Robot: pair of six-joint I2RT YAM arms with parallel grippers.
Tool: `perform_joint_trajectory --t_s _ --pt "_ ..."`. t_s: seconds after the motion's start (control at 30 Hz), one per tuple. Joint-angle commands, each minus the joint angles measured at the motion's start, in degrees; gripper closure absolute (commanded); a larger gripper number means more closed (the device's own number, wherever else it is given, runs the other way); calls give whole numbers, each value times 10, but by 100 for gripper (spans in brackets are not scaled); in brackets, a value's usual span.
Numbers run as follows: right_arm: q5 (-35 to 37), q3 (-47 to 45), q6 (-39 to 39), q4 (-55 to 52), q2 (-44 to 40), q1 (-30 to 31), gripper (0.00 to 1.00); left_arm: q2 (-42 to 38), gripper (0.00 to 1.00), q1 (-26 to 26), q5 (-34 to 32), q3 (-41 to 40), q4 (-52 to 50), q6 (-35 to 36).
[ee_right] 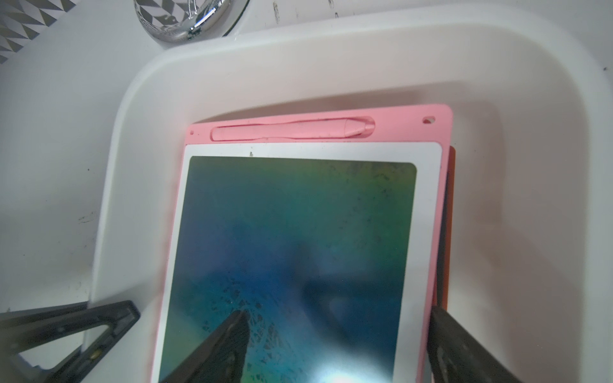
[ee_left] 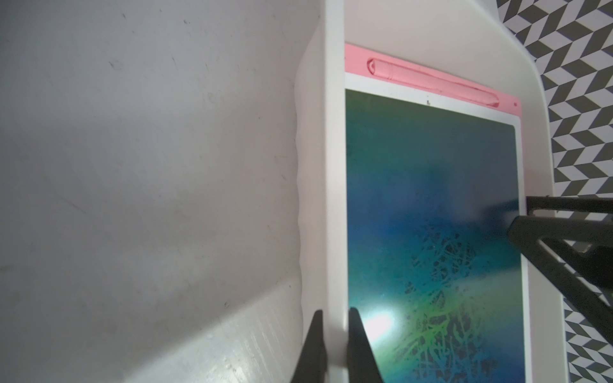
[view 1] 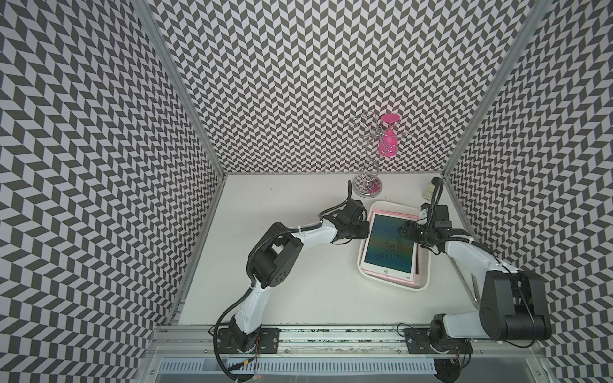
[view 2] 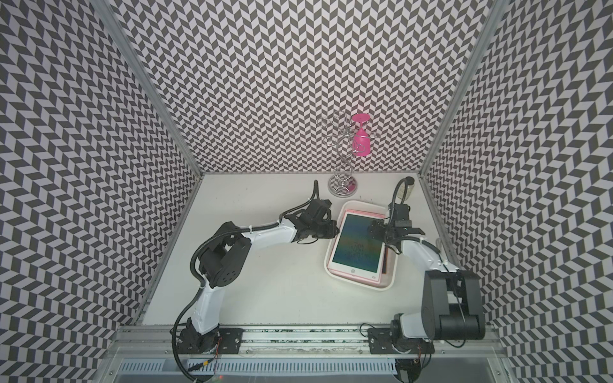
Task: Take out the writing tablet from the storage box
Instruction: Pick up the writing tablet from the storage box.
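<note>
The writing tablet lies front-to-back (pen end rearward); left tool pinches storage box rim; right tool spread.

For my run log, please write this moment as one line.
left tool: shut on storage box rim | right tool: open, astride writing tablet edge | writing tablet: in storage box

Left gripper pinches the storage box rim; right gripper reaches over the box, jaws spread wide.
</note>
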Motion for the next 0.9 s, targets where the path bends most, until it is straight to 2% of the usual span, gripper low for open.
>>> perform_joint_trajectory --t_s 0.0,0.5,0.87 --pt "-30 28 -5 26 -2 12 17 30 100 -23 37 -2 5 27" --pt "-23 48 -6 25 22 13 17 28 100 -23 40 -7 12 28" --pt "-31 64 -8 8 5 13 17 32 100 -22 44 -6 13 27"
